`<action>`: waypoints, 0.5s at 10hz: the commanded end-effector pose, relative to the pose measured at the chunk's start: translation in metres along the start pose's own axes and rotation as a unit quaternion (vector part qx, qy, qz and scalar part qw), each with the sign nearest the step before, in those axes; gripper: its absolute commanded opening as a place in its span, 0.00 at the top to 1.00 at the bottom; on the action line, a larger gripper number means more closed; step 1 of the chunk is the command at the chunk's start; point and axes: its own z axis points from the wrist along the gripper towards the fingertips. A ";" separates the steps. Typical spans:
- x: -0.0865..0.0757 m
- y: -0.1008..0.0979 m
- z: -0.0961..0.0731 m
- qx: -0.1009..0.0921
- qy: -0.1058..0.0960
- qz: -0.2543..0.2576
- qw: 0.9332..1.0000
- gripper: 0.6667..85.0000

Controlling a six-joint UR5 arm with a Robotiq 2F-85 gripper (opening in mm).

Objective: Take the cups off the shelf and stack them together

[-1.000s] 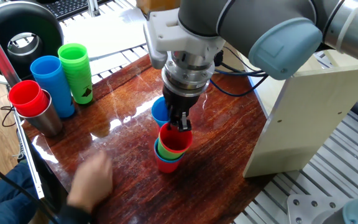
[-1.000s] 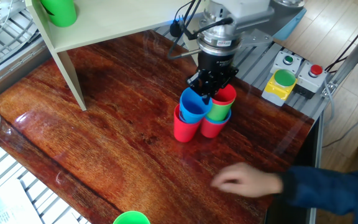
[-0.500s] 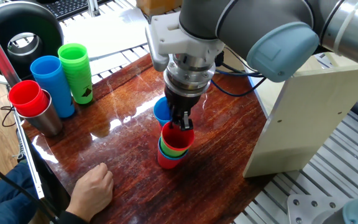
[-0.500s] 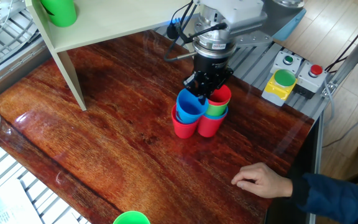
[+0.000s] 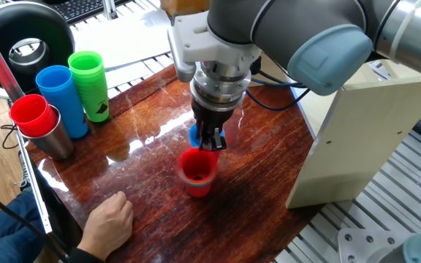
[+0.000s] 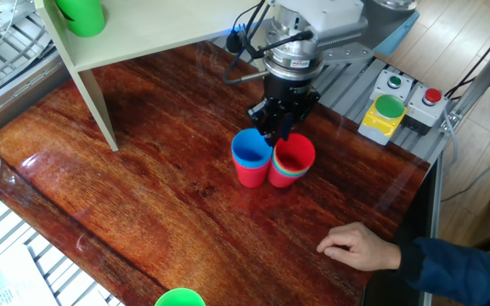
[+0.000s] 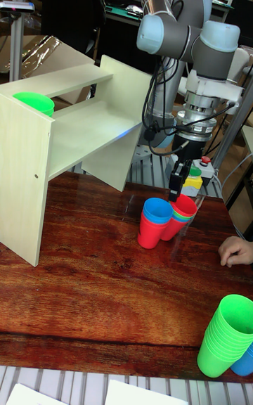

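Observation:
My gripper [image 5: 209, 140] [image 6: 277, 129] [image 7: 179, 187] hangs just above the back rim of a red cup [image 5: 198, 172] [image 6: 293, 158] [image 7: 183, 212]. That cup sits nested deep in a green and a blue one on the table. The fingers stand narrowly open and hold nothing. Right beside this stack is a blue cup [image 6: 251, 151] [image 7: 157, 211] nested in a red one; in one fixed view only its blue rim [image 5: 193, 136] shows behind the gripper. A green cup [image 6: 82, 15] [image 7: 34, 103] stands on the cream shelf [image 5: 357, 139] [image 6: 143, 38] [image 7: 77, 131].
A person's hand [image 5: 110, 219] [image 6: 357, 246] [image 7: 237, 250] rests on the table's edge near the stacks. Tall blue [image 5: 63, 98] and green [image 5: 90, 84] cup columns and a red cup in a steel tumbler [image 5: 39, 120] stand at the far side. A button box [image 6: 390, 110] sits beyond the table.
The red cup has dropped from the fingers and settled fully into the green and blue stack. The gripper has stayed nearly in place. The person's hand came to rest on the table.

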 end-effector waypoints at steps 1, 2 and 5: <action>-0.005 0.003 -0.004 -0.010 -0.007 0.004 1.000 0.61; -0.006 0.003 -0.008 -0.011 -0.005 0.004 1.000 0.61; 0.002 0.011 -0.029 -0.034 0.011 0.004 0.999 0.61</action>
